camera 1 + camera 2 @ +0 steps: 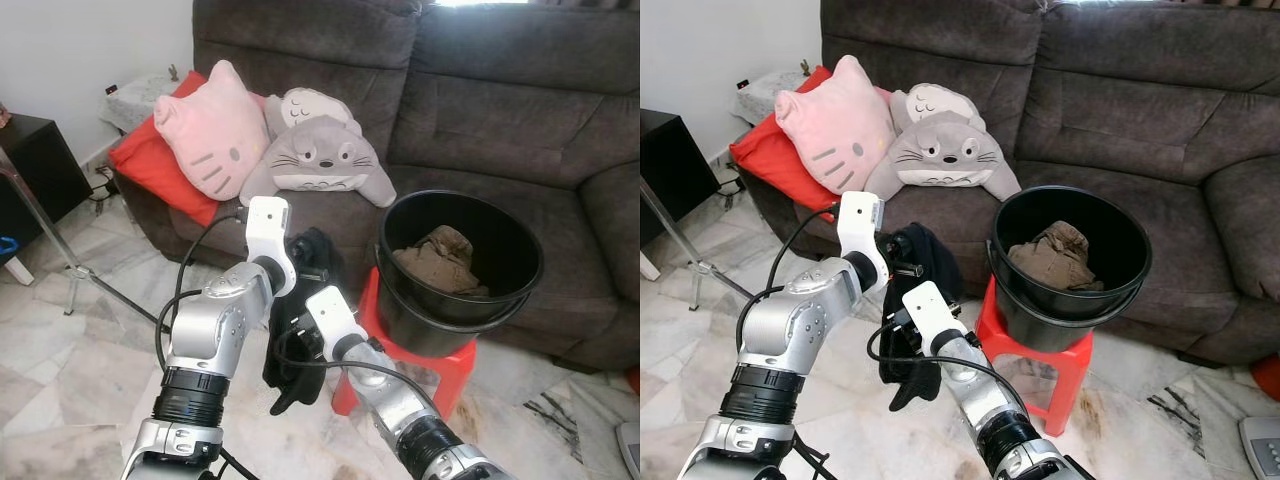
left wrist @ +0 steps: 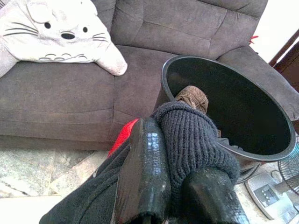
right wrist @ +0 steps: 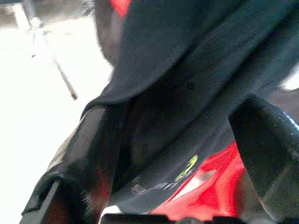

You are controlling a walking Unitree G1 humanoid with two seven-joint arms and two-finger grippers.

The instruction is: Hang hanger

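Observation:
Between my two arms, in front of the sofa, hangs a black knitted garment [image 1: 298,345]. My left gripper [image 2: 180,158] is shut on a bunched fold of it [image 2: 189,135], held up at the top of the cloth [image 1: 923,255]. Lower down, my right gripper [image 3: 173,140] has its fingers [image 3: 88,154] spread wide, with dark fabric [image 3: 187,65] draped between them. From the head camera, that right gripper [image 1: 292,350] sits against the hanging cloth. No hanger can be made out.
A black bucket [image 1: 455,305] holding brown cloth [image 1: 440,258] stands on a red stool [image 1: 458,368] just right of the garment. Behind is a grey sofa [image 1: 500,110] with pink [image 1: 210,130], grey [image 1: 315,155] and red [image 1: 150,160] cushions. A metal stand leg [image 1: 55,245] crosses the left floor.

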